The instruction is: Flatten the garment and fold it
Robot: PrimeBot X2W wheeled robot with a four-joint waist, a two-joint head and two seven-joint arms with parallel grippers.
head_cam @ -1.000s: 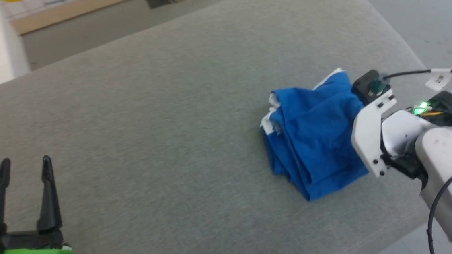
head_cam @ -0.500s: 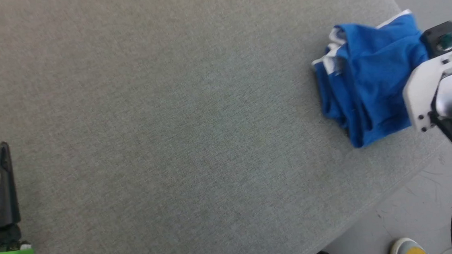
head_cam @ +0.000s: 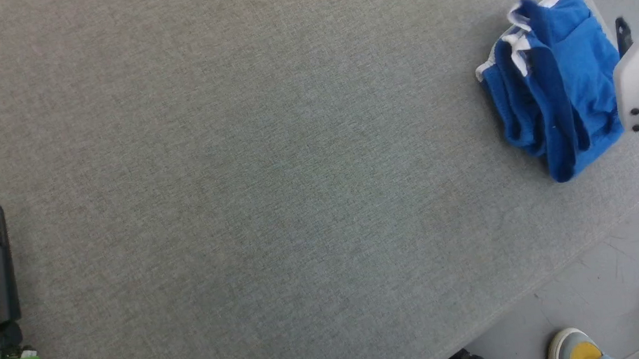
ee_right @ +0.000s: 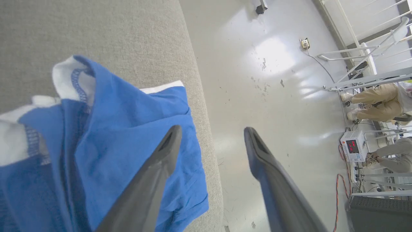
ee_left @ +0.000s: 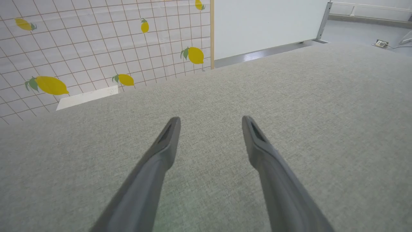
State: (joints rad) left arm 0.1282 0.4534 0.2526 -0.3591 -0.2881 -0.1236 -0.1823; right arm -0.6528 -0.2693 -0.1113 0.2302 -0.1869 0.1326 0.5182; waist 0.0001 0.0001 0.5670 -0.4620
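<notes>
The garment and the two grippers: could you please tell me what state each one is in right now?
garment: folded into a compact, layered bundle near the edge of the grey table, not gripped.
left gripper: open, empty, over bare table.
right gripper: open, nothing between its fingers, beside the garment at the table's edge.

The head view's edge cuts off our left gripper (ee_left: 210, 122), leaving us one finger (head_cam: 0, 267); a person's shoes (head_cam: 575, 347) are cropped below, and the folded shorts (head_cam: 569, 85) hide their own underside.
</notes>
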